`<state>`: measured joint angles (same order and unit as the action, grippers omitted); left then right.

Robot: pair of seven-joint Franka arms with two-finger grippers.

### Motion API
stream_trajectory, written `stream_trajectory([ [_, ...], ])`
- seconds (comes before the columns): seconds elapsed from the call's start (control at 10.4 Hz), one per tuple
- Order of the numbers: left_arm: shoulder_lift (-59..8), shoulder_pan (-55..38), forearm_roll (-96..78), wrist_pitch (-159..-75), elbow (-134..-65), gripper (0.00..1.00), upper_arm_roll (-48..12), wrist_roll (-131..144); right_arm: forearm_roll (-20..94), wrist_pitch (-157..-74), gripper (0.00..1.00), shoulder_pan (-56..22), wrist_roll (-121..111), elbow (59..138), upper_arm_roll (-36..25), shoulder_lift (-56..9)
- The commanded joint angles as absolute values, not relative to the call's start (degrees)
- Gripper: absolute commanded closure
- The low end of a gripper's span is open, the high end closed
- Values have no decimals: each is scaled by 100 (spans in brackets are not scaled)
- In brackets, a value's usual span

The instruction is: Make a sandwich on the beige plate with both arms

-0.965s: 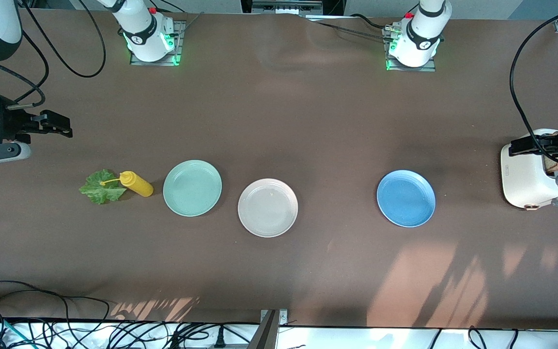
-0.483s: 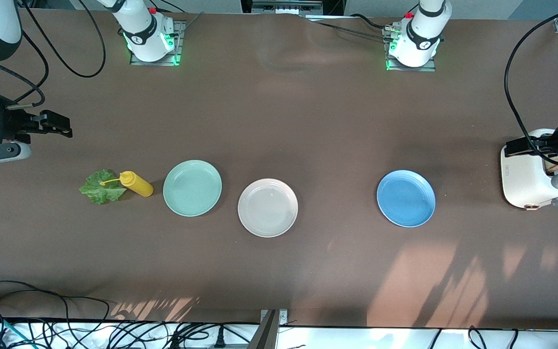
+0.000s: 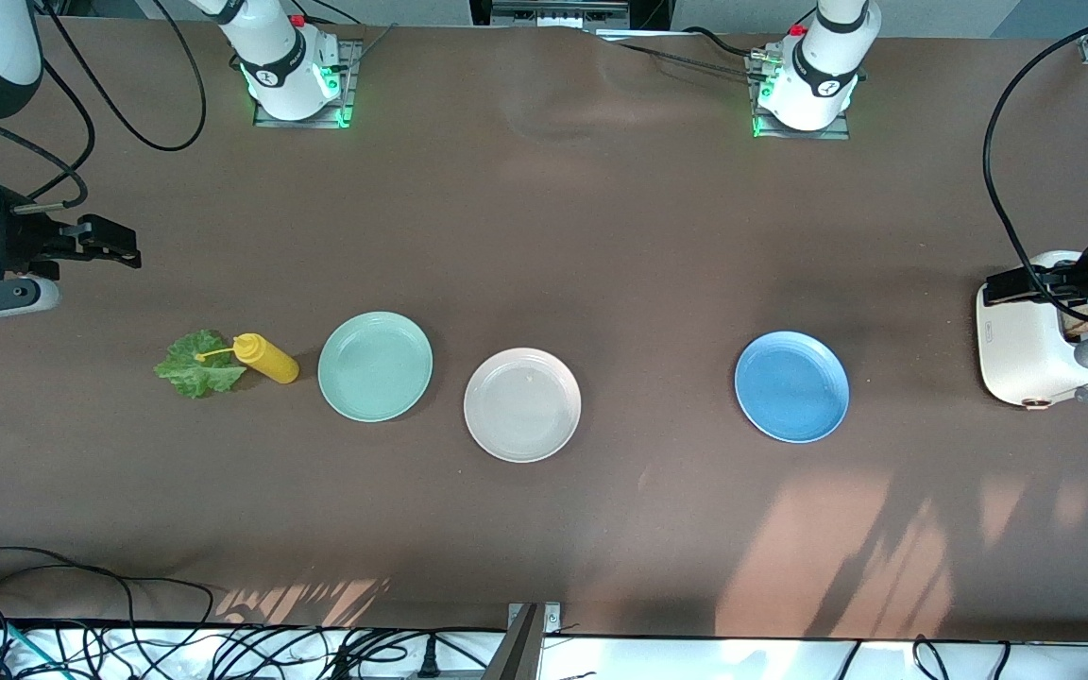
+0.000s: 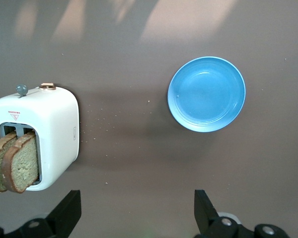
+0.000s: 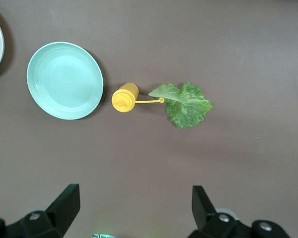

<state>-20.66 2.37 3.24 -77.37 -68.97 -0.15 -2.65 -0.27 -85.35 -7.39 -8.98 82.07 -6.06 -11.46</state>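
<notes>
Nothing assembled yet: beige plate (image 3: pixel 522 404) sits bare on the desk (image 3: pixel 601 236), between the mint green plate (image 3: pixel 375 365) toward the right arm's end and the blue plate (image 3: pixel 791 385) toward the left arm's end.

Sandwich parts are scattered. Two bread slices (image 4: pixel 12 163) stand in the slots of the white toaster (image 3: pixel 1026 340) at the left arm's end of the desk. Lettuce leaf (image 3: pixel 193 365) lies flat at the right arm's end, with the thin spout of the tipped-over yellow mustard bottle (image 3: pixel 267 359) resting on it.

Left hand (image 4: pixel 138 213): released, fingers spread wide, grasping nothing. It hangs over the toaster, with the bread off to one side of its wrist view. Right hand (image 5: pixel 131 210): also released and empty, fingers apart, over bare desk at its own end; that arm appears to wait.

Judged step in hand: left arm takes the first slice out of the toaster.

Notes for doing it well:
- Centre the fingers over one slice only; the two stand close together.
- Close across the thin faces, near the exposed crust.
- Lift straight along the slot so the toaster does not drag or tip.
- Lay the slice flat in the middle of the beige plate, leaving room for the leaf.
</notes>
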Motion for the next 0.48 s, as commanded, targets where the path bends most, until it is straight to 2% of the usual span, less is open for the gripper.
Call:
stream_trajectory([
  [0.0,-2021,237,255,-7743,-6943,0,-26,-202,88,-8613,0,-694,-861,8297,-598,-1081],
  [0.39,-2004,264,264,-7796,-7084,0,-26,-220,114,-8604,0,-694,-861,8306,-598,-1081],
])
